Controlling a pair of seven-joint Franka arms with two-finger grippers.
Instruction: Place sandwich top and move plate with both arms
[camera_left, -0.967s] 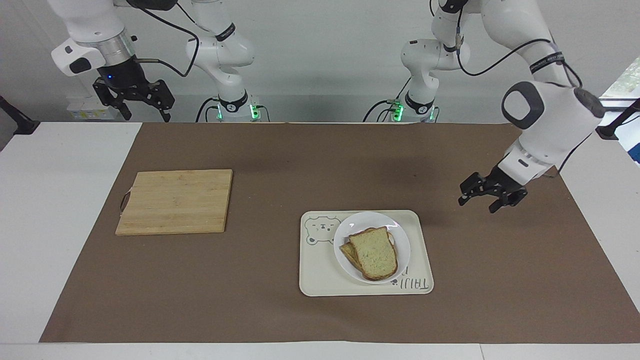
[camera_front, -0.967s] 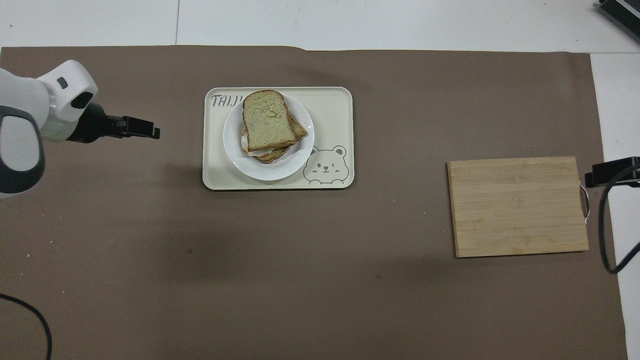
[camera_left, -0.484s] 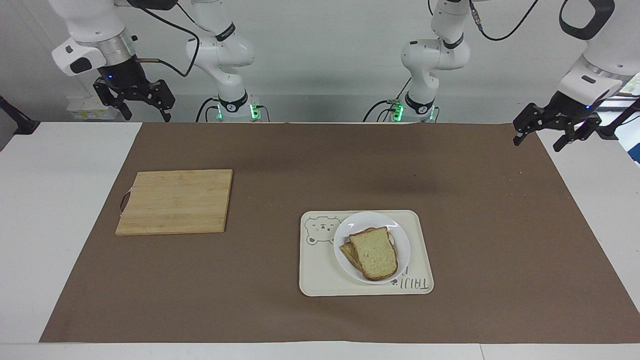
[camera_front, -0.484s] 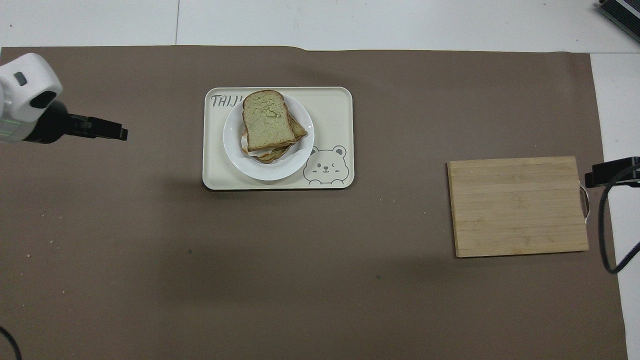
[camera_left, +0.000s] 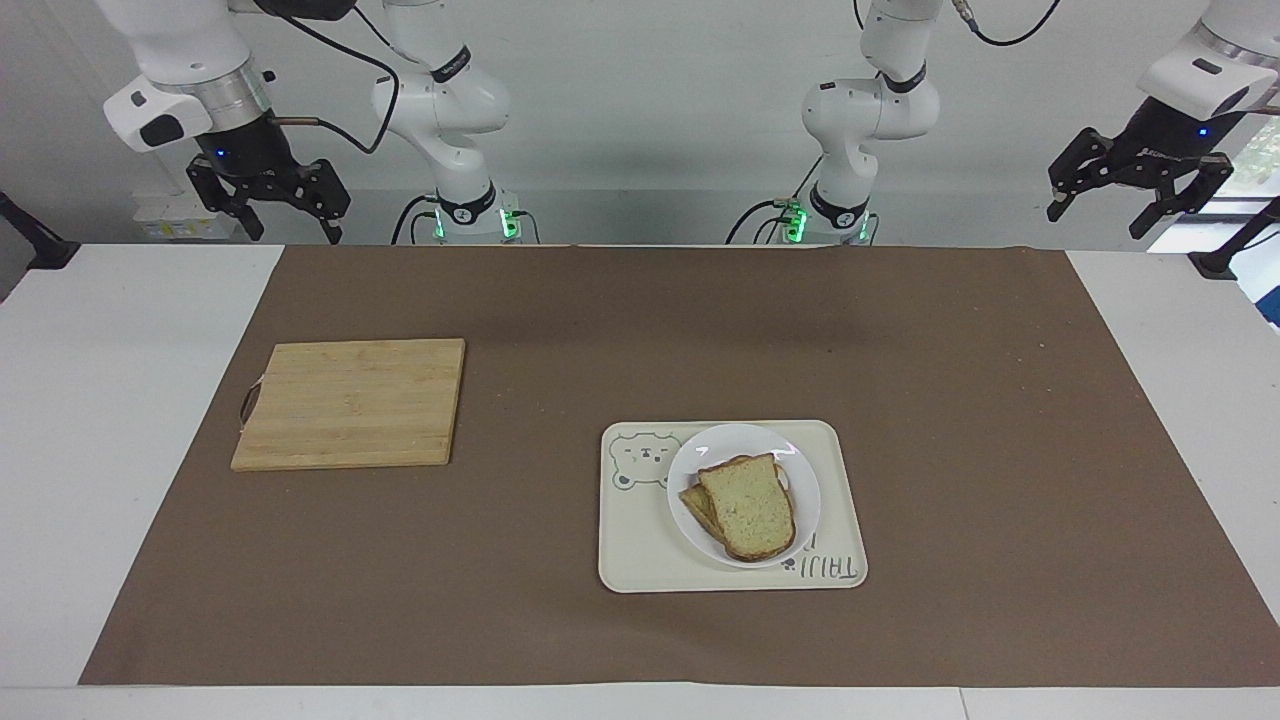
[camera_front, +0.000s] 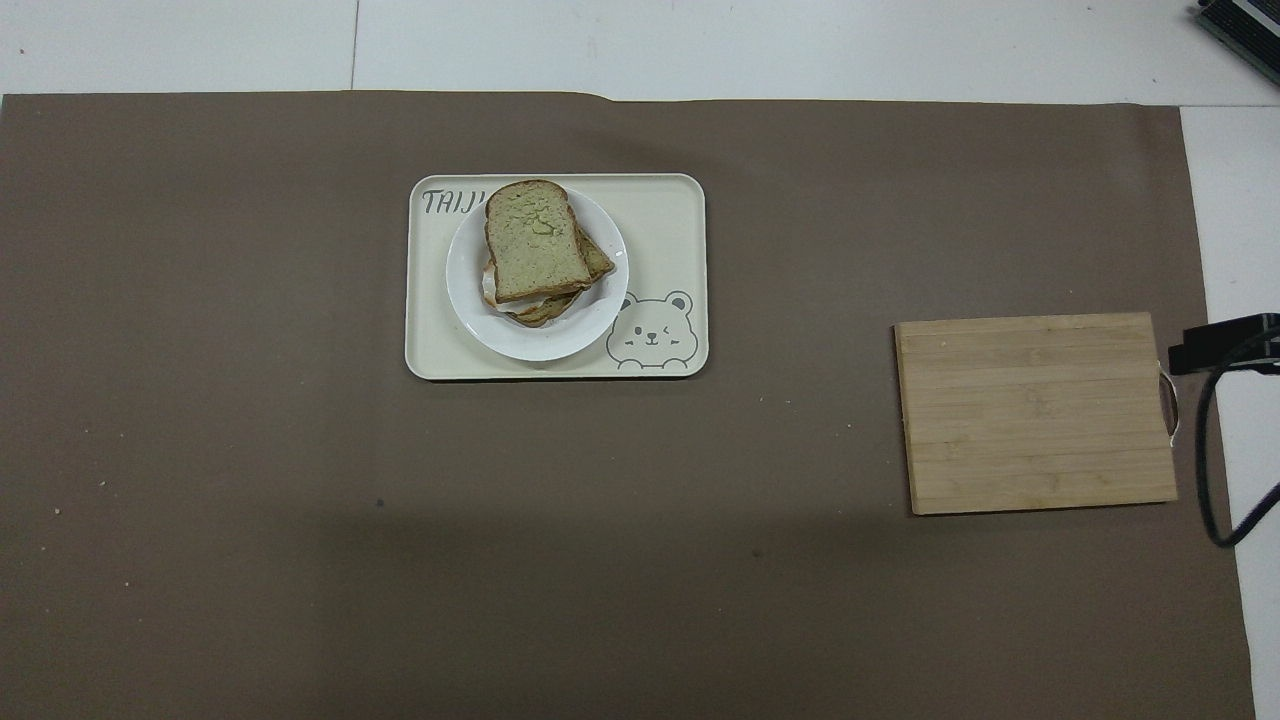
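The sandwich top (camera_left: 748, 504) is lying on another slice on the plate (camera_left: 800, 500), and the plate is being carried by a cream tray (camera_left: 640, 560) on the brown mat (camera_left: 620, 330). Both grippers are being held up high at the robots' edge of the table, with nothing in them. The left gripper (camera_left: 1137, 192) is being kept apart, and so is the right gripper (camera_left: 268, 208). The plate is sitting toward the left arm's end of the table, so the left gripper looks nearer to it. A wooden board (camera_left: 350, 402) is lying toward the right arm's end. The bread seems to be placed already, so the plate is probably being left for both arms to reach down to.
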